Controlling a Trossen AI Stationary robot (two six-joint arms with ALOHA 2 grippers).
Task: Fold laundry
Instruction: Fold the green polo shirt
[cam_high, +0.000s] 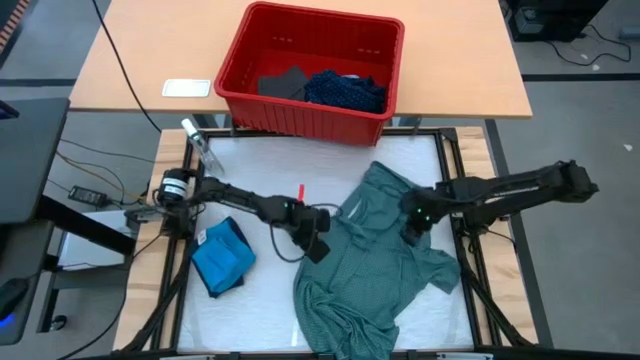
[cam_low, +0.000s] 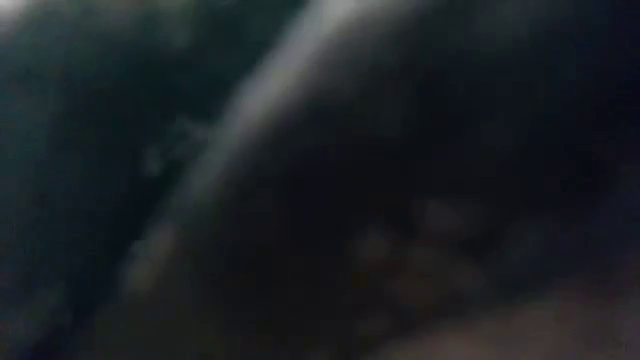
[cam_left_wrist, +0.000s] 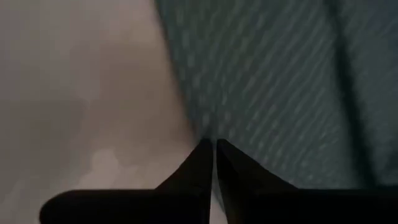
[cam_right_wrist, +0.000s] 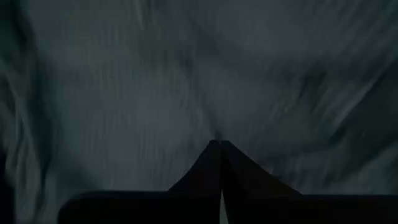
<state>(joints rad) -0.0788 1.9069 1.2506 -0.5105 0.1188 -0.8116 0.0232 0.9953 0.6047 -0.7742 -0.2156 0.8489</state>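
Two tools: the left down at the grey-green shirt (cam_high: 375, 265), the right held above it, one at each side.
Left tool (cam_high: 318, 238): fingers (cam_left_wrist: 199, 168) pressed together at the shirt's left edge; left wrist view shows the tips meeting right where the cloth edge meets the white table cover. Whether fabric is pinched between them I cannot tell.
Right tool (cam_high: 413, 228): fingers (cam_right_wrist: 217, 163) together, tips above the shirt's upper right part; the right wrist view shows only cloth ahead of them. Grip on fabric not confirmed.
Shirt: spread crumpled over the centre-right of the table (cam_high: 270, 310), collar end towards the bin, lower hem bunched at the near edge.
Blue garment (cam_high: 222, 257): one, bright blue, folded, lying on the table left of the shirt, apart from it, just below the left arm.
Red bin (cam_high: 310, 70): one, on the wooden surface beyond the table; holds a navy dotted piece (cam_high: 345, 90) and a dark piece (cam_high: 283, 84) side by side.
Small red item (cam_high: 301, 191): one, on the table just above the left tool.
White card (cam_high: 187, 88): one, flat, left of the bin.
Low view: lens blocked by something dark and close, nothing readable.
Obstructions: the left arm crosses the table between the blue garment and the bin.
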